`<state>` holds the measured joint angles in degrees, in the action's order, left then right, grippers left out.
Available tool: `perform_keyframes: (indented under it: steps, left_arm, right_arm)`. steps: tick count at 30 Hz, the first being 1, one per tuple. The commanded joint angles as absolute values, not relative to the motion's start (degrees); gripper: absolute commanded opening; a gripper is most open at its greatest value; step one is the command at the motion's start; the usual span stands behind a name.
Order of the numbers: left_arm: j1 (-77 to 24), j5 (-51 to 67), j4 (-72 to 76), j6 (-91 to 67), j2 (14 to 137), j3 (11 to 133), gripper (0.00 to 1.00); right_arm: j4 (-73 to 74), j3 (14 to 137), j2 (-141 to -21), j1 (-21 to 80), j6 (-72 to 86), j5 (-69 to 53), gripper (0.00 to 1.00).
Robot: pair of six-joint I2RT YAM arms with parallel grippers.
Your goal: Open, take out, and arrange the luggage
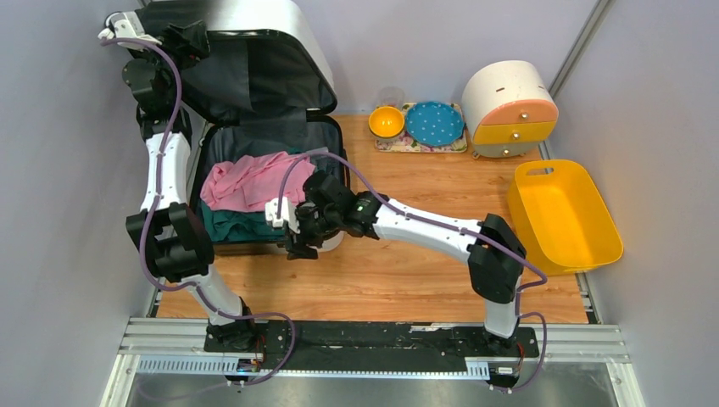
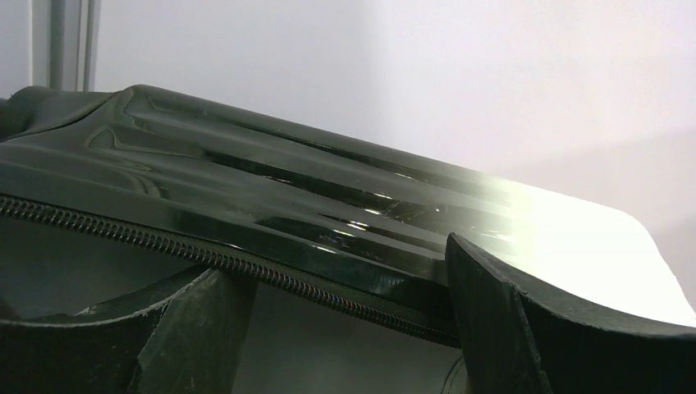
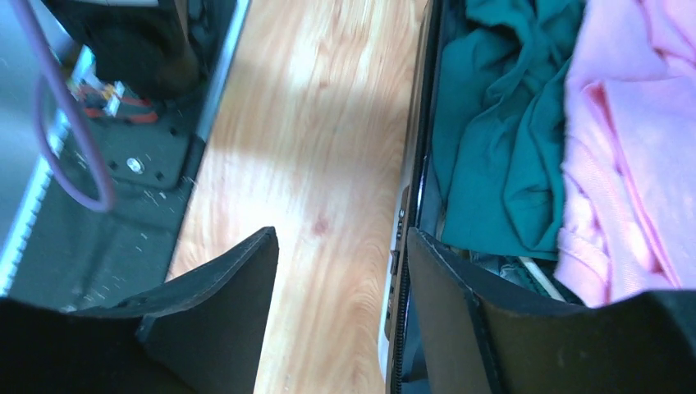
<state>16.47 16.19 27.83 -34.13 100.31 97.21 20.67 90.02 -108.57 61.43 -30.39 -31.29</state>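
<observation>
Grey walls close round a wood counter (image 1: pixel 407 263). The luggage (image 1: pixel 246 80) lies open. Its raised lid's rim crosses between the fingers of the left claw (image 2: pixel 336 271), which is spread wide, likely steadying it. The right claw (image 3: pixel 341 238), parted and empty, hangs over the near rim, with pink cloth (image 1: pixel 250 180) just beyond, probably next.

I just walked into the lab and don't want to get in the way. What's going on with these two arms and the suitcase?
Two robot arms are working on a child's hard-shell suitcase at the table's far left. Its lid stands open. The left gripper is up at the lid's top edge, jaws wide apart. The right gripper hangs open at the near right corner of the lower half, holding nothing. A pink garment and a teal garment lie inside, not yet taken out.
</observation>
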Motion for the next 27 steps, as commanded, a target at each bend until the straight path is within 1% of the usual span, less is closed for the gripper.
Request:
perform_keyframes:
  steps: [1, 3, 8, 11, 15, 18, 21, 22, 27]
  left_arm:
    - [17.5, 18.5, 24.0, -20.2, 102.4, 103.2, 0.9]
    - [17.5, 19.8, 21.5, -18.9, 103.9, 106.6, 0.9]
    - [17.5, 15.3, 27.8, -17.3, 108.9, 110.2, 0.9]
    - [17.5, 13.8, 28.7, -17.7, 112.4, 115.2, 0.9]
    - [17.4, 13.7, 32.6, -17.6, 112.9, 115.9, 0.9]
    - [17.4, 14.4, 32.1, -18.1, 113.1, 116.5, 0.9]
    - [17.4, 16.8, 33.2, -19.5, 110.8, 110.7, 0.9]
    - [17.4, 16.7, 34.1, -19.9, 108.4, 104.9, 0.9]
    - [17.5, 17.2, 37.4, -20.0, 103.0, 92.4, 0.9]
  right_arm:
    - [18.7, 94.5, -105.6, 58.3, -17.2, -33.3, 0.64]
    - [19.0, 96.2, -105.5, 56.3, -15.1, -33.5, 0.64]
    - [19.9, 96.4, -104.0, 53.6, -14.2, -33.0, 0.64]
    - [20.6, 95.1, -102.7, 52.6, -14.7, -32.5, 0.64]
    - [20.9, 92.6, -101.0, 51.5, -15.0, -31.5, 0.64]
    - [21.1, 91.2, -100.0, 50.7, -15.3, -31.3, 0.64]
    - [21.3, 90.8, -100.1, 50.2, -15.8, -31.0, 0.65]
    - [21.3, 90.9, -100.2, 50.0, -15.8, -30.9, 0.65]
    - [21.6, 91.5, -100.9, 49.2, -15.7, -31.1, 0.65]
